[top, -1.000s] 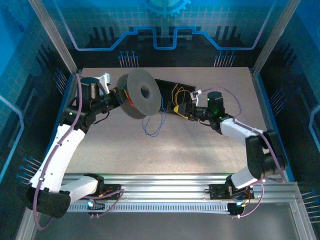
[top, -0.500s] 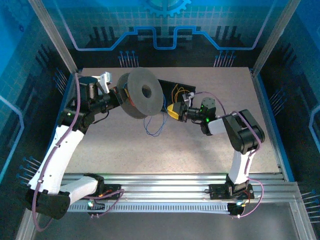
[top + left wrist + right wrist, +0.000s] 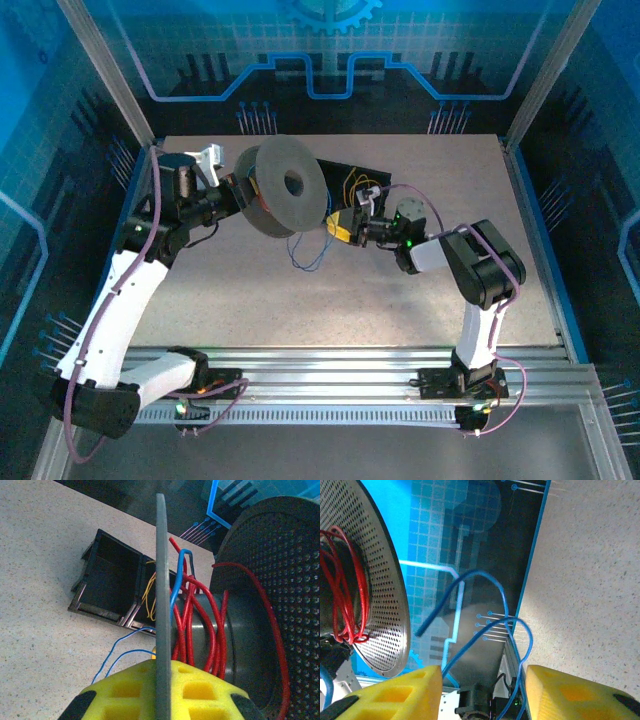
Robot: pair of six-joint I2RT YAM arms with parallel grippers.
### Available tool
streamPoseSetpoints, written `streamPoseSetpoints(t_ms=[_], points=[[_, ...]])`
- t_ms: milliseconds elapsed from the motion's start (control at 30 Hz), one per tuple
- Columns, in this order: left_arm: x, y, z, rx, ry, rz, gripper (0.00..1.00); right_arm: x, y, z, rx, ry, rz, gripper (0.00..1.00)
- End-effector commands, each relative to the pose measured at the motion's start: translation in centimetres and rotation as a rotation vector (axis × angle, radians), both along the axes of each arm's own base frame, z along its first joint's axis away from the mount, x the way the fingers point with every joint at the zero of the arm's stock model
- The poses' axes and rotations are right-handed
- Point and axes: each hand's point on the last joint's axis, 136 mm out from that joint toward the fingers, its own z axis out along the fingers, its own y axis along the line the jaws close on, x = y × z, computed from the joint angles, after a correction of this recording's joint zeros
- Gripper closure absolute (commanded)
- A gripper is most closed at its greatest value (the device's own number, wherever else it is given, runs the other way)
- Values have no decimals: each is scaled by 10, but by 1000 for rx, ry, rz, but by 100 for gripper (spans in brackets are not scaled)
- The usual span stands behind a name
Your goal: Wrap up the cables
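Observation:
My left gripper [image 3: 238, 190] is shut on the flange edge of a grey spool [image 3: 285, 180] and holds it above the table. In the left wrist view its yellow pads [image 3: 125, 690] clamp that thin flange [image 3: 161, 580]. The red cable [image 3: 210, 630] is wound round the hub, and the blue cable [image 3: 125, 640] hangs off it above the table. My right gripper [image 3: 342, 225] sits just right of the spool. Its jaws stand apart around the blue cable [image 3: 522, 640], which runs loose between the pads [image 3: 395, 695]. The yellow-orange cable [image 3: 149, 597] lies in the black box.
A black compartment box [image 3: 335, 170] lies behind the spool, close to the right gripper. The blue cable's loop [image 3: 308, 258] hangs down above the speckled table [image 3: 400, 330] in front of the spool. Blue enclosure walls [image 3: 560, 100] ring the table.
The right arm folded and swung left, bringing its gripper from beside the box up close to the spool, and its jaws narrowed a little. The left arm and spool barely moved.

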Motion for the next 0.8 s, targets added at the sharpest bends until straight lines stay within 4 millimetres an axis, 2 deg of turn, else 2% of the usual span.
streamPoseSetpoints(t_ms=[0, 633, 700, 767], points=[[-2, -7, 39, -41, -133, -35, 100, -12, 7, 14, 15, -53, 23, 52], [-1, -8, 34, -36, -124, -32, 100, -28, 19, 25, 41, -60, 53, 52], [-1, -8, 32, -34, -122, -33, 100, -31, 22, 25, 43, -56, 61, 55], [0, -8, 33, -35, -125, -29, 100, -33, 25, 25, 43, -55, 68, 63]])
